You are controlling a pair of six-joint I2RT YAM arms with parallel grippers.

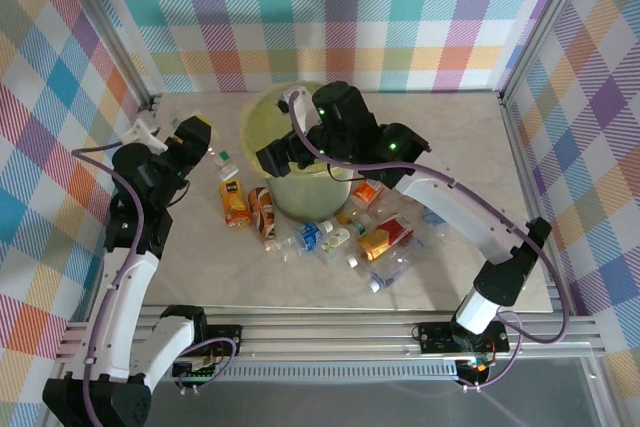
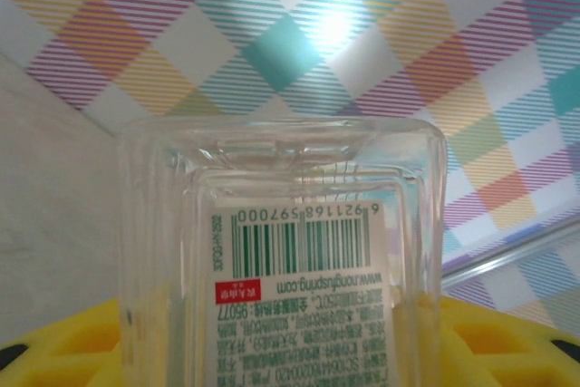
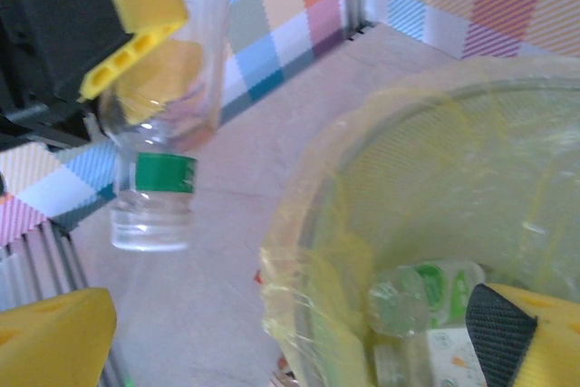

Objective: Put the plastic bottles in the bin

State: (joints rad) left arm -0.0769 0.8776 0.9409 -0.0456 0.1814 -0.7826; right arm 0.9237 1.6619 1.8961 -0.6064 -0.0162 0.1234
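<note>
My left gripper [image 1: 198,137] is shut on a clear square bottle [image 2: 290,224] with a white barcode label, held up left of the bin. In the right wrist view that bottle [image 3: 159,178] hangs neck down, capped, with a green ring, under the left gripper's yellow finger [image 3: 136,15]. The bin [image 1: 300,195] is a pale green bucket lined with a yellow-green bag [image 3: 362,178]. Inside it lies a clear bottle with a green label [image 3: 426,301]. My right gripper [image 1: 278,155] hovers open and empty over the bin's left rim; its fingertips [image 3: 54,333] stand far apart.
Several bottles lie on the table in front of the bin: an orange-labelled one [image 1: 235,199], a brown one [image 1: 262,212], clear ones [image 1: 320,237] and an orange-red one [image 1: 385,237]. Checked walls and aluminium posts [image 1: 525,57] enclose the table.
</note>
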